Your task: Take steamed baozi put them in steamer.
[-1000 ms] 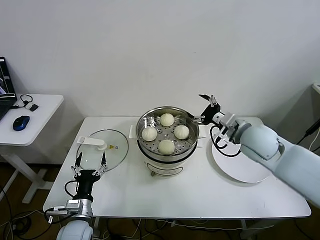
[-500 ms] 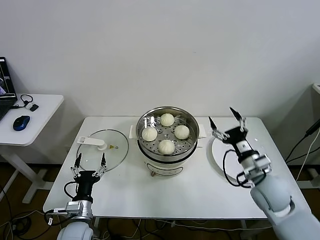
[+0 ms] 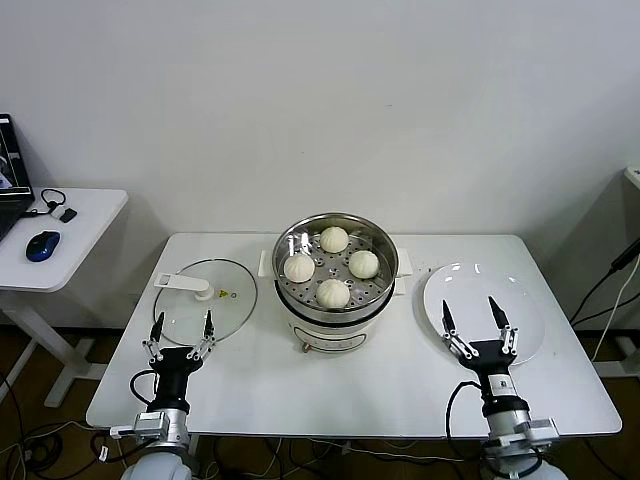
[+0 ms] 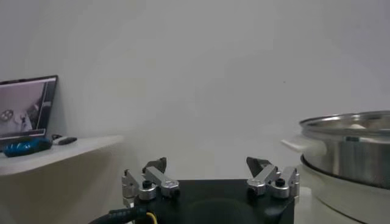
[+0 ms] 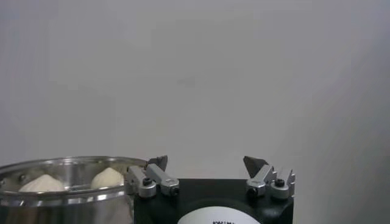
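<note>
All four steamed baozi (image 3: 333,266) are seated in steamer (image 3: 336,305); plate (image 3: 520,300) bare. Right gripper (image 3: 474,322) at 5 o'clock, left gripper (image 3: 181,328) at 7, jaws apart, nothing held. Task judged done; no further pick needed.

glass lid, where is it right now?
In the head view the glass lid lies flat on the table's left side, beside the steamer, just beyond the left gripper.

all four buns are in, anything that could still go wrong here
1. The lid lies on the table, right beyond the open left claw; a careless lift of that arm could knock it.
2. The steamer is uncovered, so the buns are exposed.
3. The empty plate sits under the open right claw, which could clip its rim.
</note>
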Motion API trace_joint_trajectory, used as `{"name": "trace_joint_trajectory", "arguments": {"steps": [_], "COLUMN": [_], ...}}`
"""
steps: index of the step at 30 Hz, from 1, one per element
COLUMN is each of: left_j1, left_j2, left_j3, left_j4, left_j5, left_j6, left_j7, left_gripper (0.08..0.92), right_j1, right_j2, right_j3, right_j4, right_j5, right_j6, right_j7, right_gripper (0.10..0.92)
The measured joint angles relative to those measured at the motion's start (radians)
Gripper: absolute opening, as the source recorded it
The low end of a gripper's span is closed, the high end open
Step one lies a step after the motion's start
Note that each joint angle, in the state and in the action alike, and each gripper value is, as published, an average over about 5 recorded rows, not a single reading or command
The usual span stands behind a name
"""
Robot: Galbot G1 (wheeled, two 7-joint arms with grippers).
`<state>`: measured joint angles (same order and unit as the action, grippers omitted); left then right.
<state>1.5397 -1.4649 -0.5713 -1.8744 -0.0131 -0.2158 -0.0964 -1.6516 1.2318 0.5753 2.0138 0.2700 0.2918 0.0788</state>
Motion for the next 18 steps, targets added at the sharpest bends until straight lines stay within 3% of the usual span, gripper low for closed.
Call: {"name": "trace_joint_trajectory", "arguments": {"steps": [18], "left_j1": [0.016], "left_j2": [-0.017], "left_j3": [0.006], "left_j4": [-0.006], "left_j5": [0.023], "left_j6": [-0.012], "left_j7": [0.000], "left_gripper": [0.823], "right_j1": [-0.058], "right_j2": [0.092], "right_j3": [0.059], "right_j4": [0.014], "right_j5": [0.007], "right_j6": [0.041], "right_j7": [-0.021], "right_gripper": [0.823]}}
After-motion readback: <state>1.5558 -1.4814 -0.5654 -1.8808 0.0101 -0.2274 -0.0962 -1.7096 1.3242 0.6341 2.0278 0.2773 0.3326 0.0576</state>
